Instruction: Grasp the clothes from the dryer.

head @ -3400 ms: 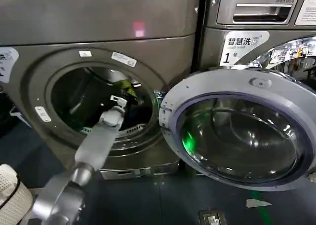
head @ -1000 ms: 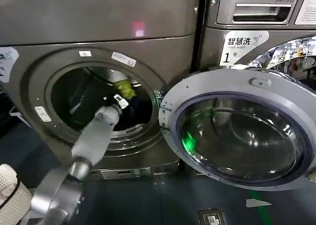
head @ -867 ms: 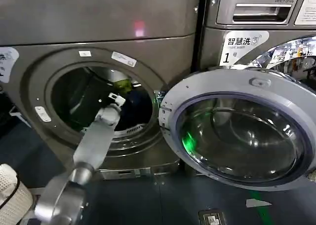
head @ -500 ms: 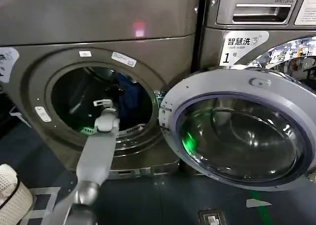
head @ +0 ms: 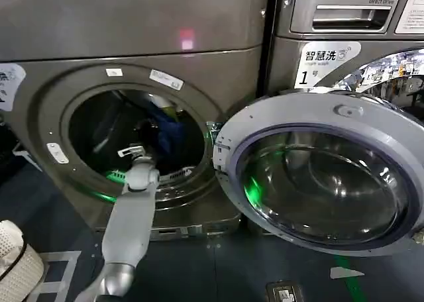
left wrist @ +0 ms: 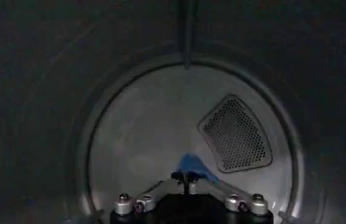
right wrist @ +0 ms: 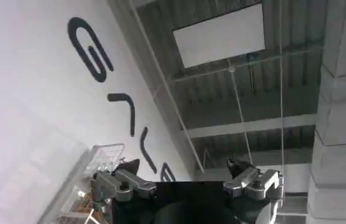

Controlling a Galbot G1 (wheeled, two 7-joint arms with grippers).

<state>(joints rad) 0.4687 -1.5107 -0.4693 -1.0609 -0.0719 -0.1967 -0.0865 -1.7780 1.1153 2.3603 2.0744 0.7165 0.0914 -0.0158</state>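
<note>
Blue cloth of the clothes (left wrist: 192, 164) right at the tip of the left gripper (left wrist: 185, 177), fingers pressed together to a point; cannot tell whether truly pinching any fabric. Seems to be the pulling-out step: draw back slowly and straight through the porthole, keep the wrist above the lower rim, watch for cloth trailing behind. Left arm stretched forward and upward from low down, forearm crossing the lip of the dryer (head: 40, 116), wrist just inside the drum. Grey-rimmed door (head: 318, 110) swung wide open. Right gripper (right wrist: 182, 173) parked with fingers spread, facing a ceiling.
</note>
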